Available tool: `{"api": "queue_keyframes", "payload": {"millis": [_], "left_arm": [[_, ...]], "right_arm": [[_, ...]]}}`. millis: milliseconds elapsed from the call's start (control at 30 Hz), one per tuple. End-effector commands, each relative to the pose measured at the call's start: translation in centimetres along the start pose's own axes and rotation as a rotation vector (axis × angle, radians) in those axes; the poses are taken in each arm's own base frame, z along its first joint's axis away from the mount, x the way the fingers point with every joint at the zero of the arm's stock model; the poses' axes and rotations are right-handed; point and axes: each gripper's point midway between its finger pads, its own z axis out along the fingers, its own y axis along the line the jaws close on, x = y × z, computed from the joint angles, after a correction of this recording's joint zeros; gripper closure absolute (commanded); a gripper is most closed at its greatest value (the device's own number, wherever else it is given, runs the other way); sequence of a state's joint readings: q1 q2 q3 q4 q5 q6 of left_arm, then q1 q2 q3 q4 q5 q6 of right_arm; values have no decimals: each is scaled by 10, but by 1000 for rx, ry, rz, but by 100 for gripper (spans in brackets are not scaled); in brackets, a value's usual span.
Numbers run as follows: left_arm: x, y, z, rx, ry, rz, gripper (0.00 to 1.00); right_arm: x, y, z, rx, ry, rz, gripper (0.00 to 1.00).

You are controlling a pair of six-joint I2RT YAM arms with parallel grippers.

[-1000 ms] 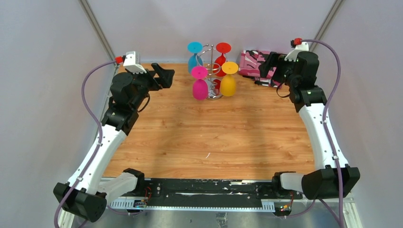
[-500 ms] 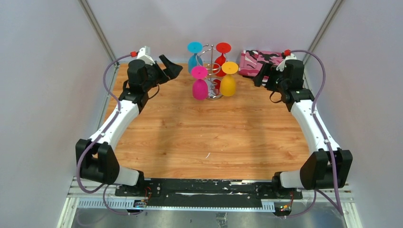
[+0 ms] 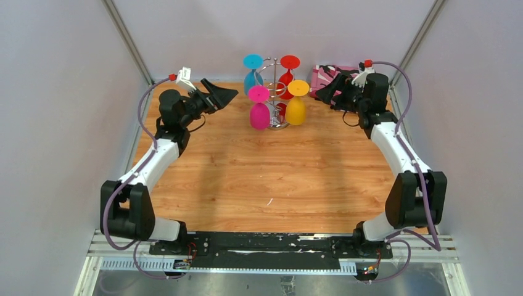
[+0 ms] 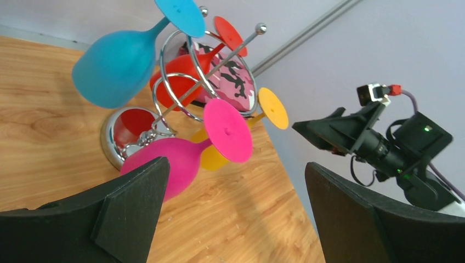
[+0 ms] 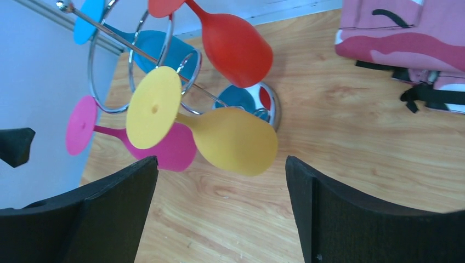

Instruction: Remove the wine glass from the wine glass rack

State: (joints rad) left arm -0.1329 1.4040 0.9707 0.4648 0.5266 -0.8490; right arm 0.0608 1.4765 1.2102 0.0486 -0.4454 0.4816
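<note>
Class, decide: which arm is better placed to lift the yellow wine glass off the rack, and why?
Right. The right gripper, open, faces the yellow glass directly; the pink glass hangs between it and the left gripper.

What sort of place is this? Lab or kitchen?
Likely a lab test cell: plain grey enclosure walls, a wood-grain tabletop, and two robot arms bolted to a black rail, facing a chrome wire rack of coloured wine glasses.

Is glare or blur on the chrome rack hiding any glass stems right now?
Left wrist: sharp; the wine glass rack mirrors red in its base, no blown-out glare, stems readable. Right wrist: sharp too, yellow glass crisp, base mirrors blue and red. Top external: even light, faint shadows, rack small.
</note>
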Motion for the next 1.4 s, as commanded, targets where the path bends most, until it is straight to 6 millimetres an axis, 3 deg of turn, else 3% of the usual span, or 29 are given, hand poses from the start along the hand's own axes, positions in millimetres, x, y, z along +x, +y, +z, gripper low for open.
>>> {"api": "queue_keyframes", "payload": {"millis": [0, 167, 400, 600, 900, 1233, 1300, 1367], "left_arm": [[-13, -26, -18, 59, -61, 77, 0], [-8, -28, -28, 51, -64, 80, 0], [-19, -28, -61, -71, -127, 222, 0], [-19, -37, -76, -73, -156, 244, 0], [-17, -30, -76, -93, -145, 248, 0], [-16, -22, -76, -126, -142, 265, 0], [-15, -22, -75, -124, -137, 264, 0], [-15, -21, -76, -128, -136, 265, 0]], "right_arm": [[-11, 14, 4, -119, -34, 57, 10], [-11, 29, 20, -240, -2, 144, 17], [-10, 31, 33, -297, 10, 203, 22], [-19, 44, 35, -380, 1, 259, 22], [-19, 56, 44, -523, 41, 391, 30], [-20, 48, 47, -450, 53, 355, 31], [-24, 44, 49, -418, 41, 346, 31], [-43, 38, 52, -353, 12, 282, 30]]}}
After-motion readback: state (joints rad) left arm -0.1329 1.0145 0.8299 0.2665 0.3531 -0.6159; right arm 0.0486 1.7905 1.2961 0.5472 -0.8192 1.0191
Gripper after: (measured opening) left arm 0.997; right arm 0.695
